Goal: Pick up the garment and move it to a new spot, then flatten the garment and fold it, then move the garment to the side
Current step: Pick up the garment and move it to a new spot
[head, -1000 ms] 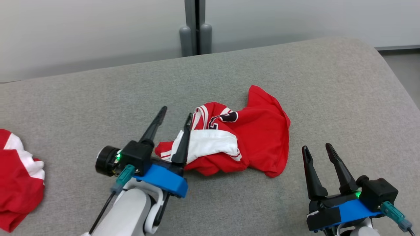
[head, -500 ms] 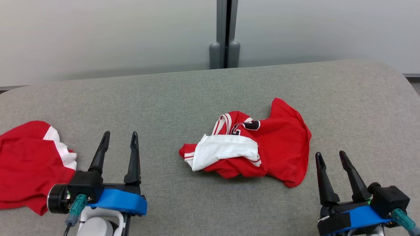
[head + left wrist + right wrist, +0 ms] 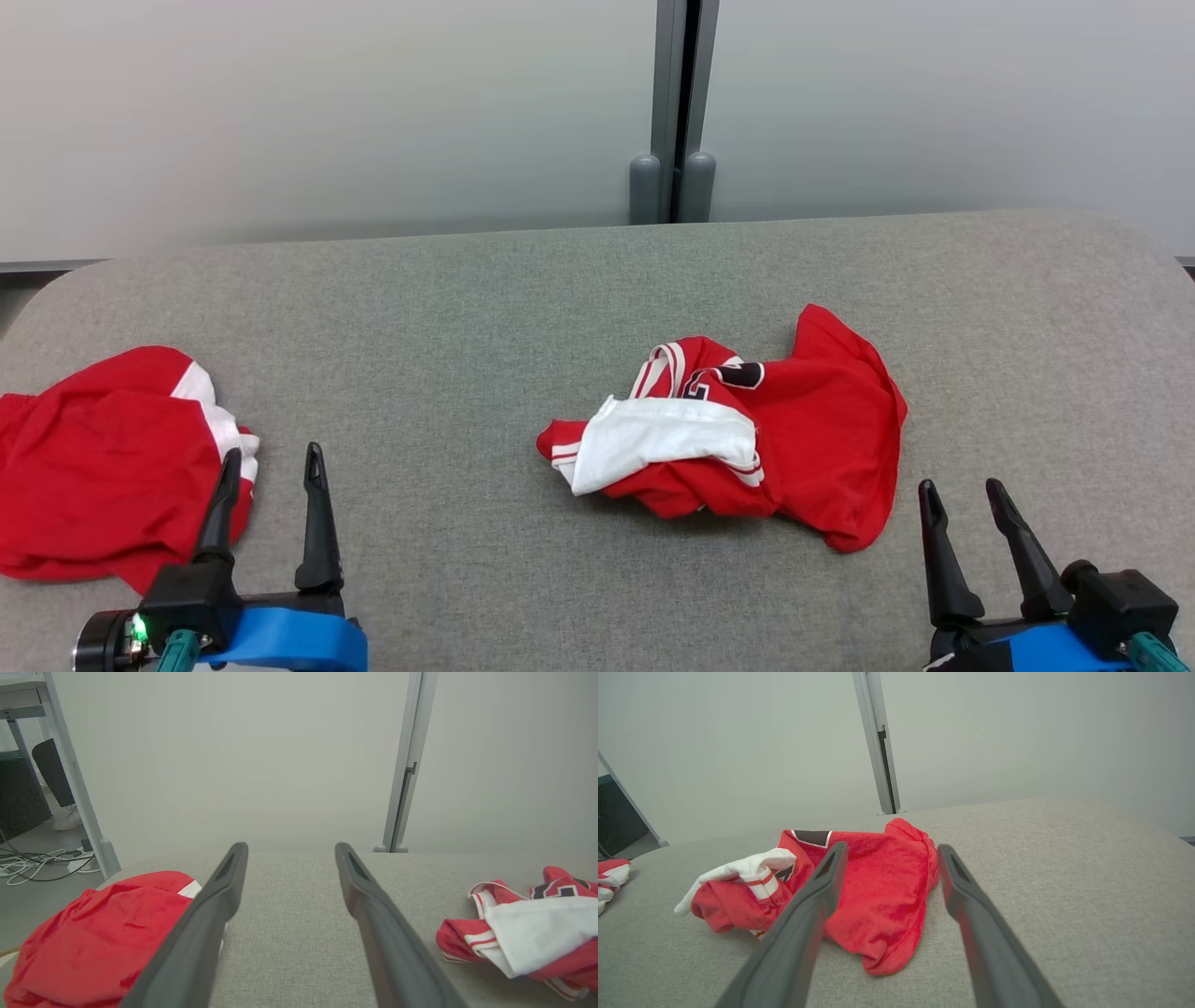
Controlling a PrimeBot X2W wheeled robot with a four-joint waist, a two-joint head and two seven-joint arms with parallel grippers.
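The garment [image 3: 822, 429], a crumpled red jersey with white trim and a dark number, lies in a heap right of the middle of the grey padded table [image 3: 467, 308]. It also appears at the right of the left wrist view [image 3: 528, 928]. In the right wrist view the garment [image 3: 887, 891] lies just beyond the fingers. My left gripper [image 3: 272, 453] stands open at the lower left, well away from it, with nothing between its fingers [image 3: 289, 847]. My right gripper [image 3: 960, 485] stands open at the lower right, just short of the garment's near right corner, also holding nothing [image 3: 892, 847].
A second red and white garment [image 3: 103, 476] lies bunched at the table's left end, partly behind my left gripper's outer finger in the head view, and shows in the left wrist view [image 3: 103, 933]. A pale wall with a grey post [image 3: 674, 103] stands behind the table.
The head camera has shifted. My left gripper has drawn back from the garment's left end to the lower left, next to the second garment. The garment lies still and the right gripper has hardly moved.
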